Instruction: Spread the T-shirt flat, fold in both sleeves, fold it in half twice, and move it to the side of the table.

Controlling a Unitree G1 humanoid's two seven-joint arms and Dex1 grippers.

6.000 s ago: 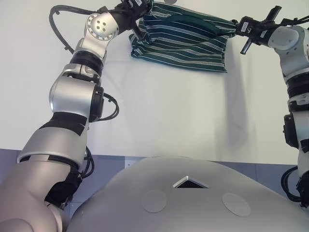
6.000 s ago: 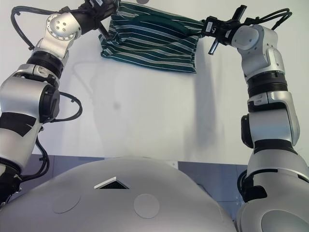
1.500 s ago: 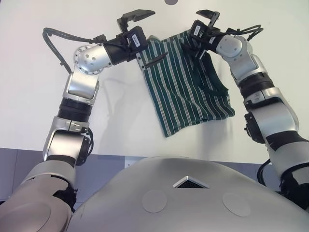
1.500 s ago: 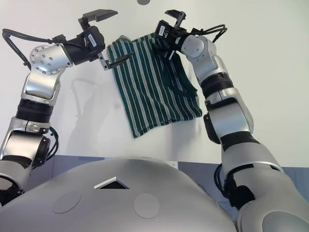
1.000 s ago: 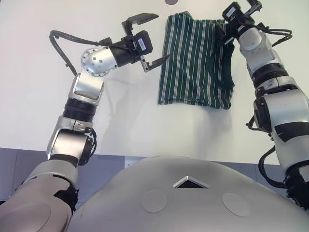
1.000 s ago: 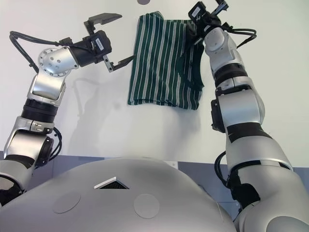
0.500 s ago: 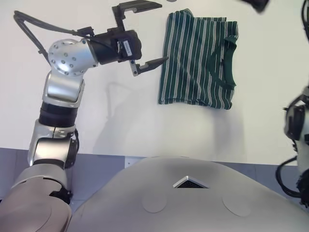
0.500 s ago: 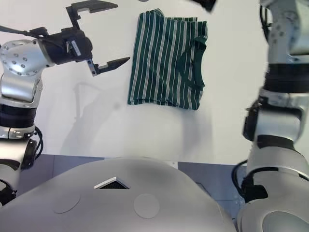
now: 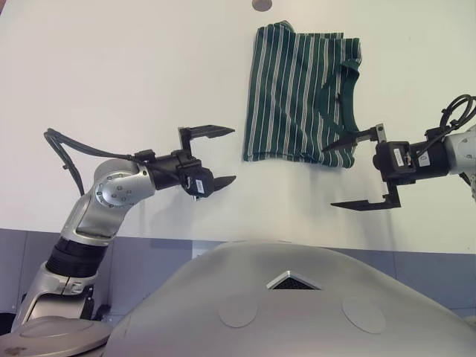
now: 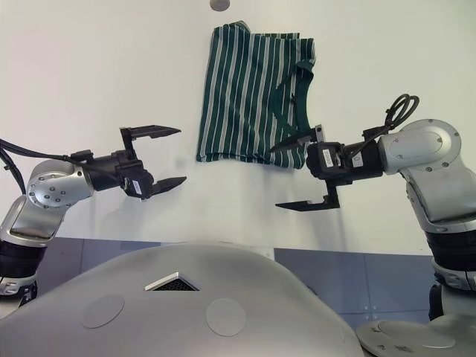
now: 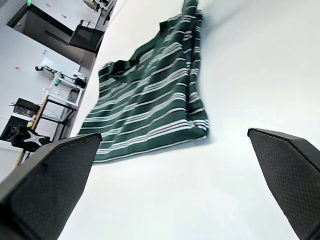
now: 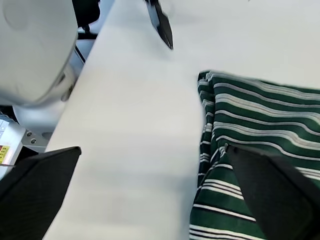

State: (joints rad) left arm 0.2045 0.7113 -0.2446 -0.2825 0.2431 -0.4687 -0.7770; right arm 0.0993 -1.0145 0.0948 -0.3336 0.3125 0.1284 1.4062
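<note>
White table (image 9: 134, 67) carries the folded T-shirt (image 9: 297, 89); left pincer (image 9: 235, 155) and right pincer (image 9: 328, 178) gape released.

Your left pincer (image 9: 232, 155) and your right pincer (image 9: 329, 177) hang low, well apart, and point toward each other. Both arms are bent, and each pincer has its fingers spread wide.

1 small grey disc (image 9: 261, 4) far ahead; black furniture (image 11: 84, 36) in the room behind
</note>
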